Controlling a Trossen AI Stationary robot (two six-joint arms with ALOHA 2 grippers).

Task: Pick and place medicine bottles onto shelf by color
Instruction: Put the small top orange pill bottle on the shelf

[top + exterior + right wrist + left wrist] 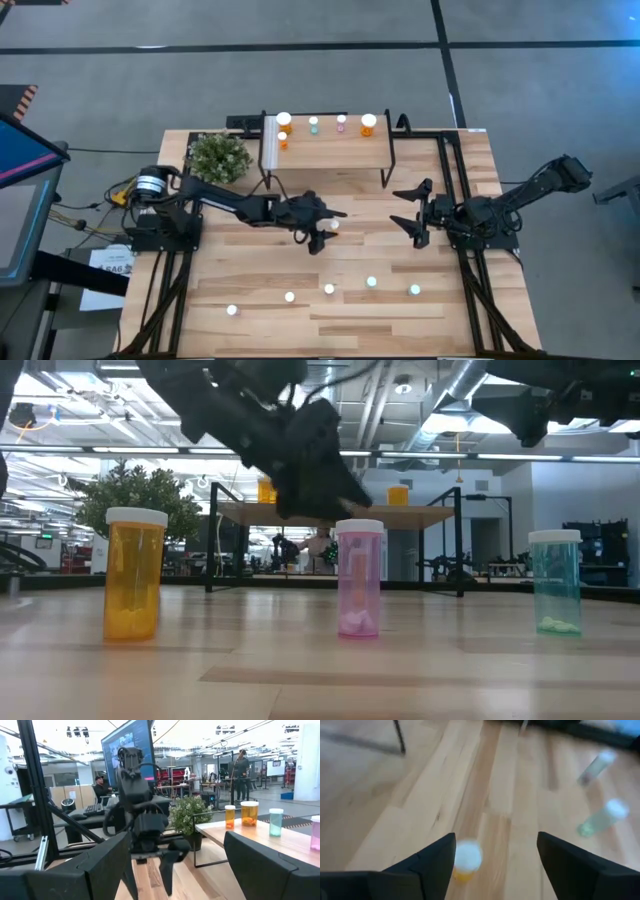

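Released, both my jaws are hovering mid-frame, left gripper point(322, 232) over an orange bottle point(465, 861), right gripper point(415, 212) waiting, five bottles sitting on the shelf point(330, 152), six remaining on the bench point(400, 320).

the left arm stretches toward mid-counter, its left gripper point(322, 232) pointing down with fingers point(432, 865) spread apart. the right arm folds back, right gripper point(413, 210) fingers wide apart too.
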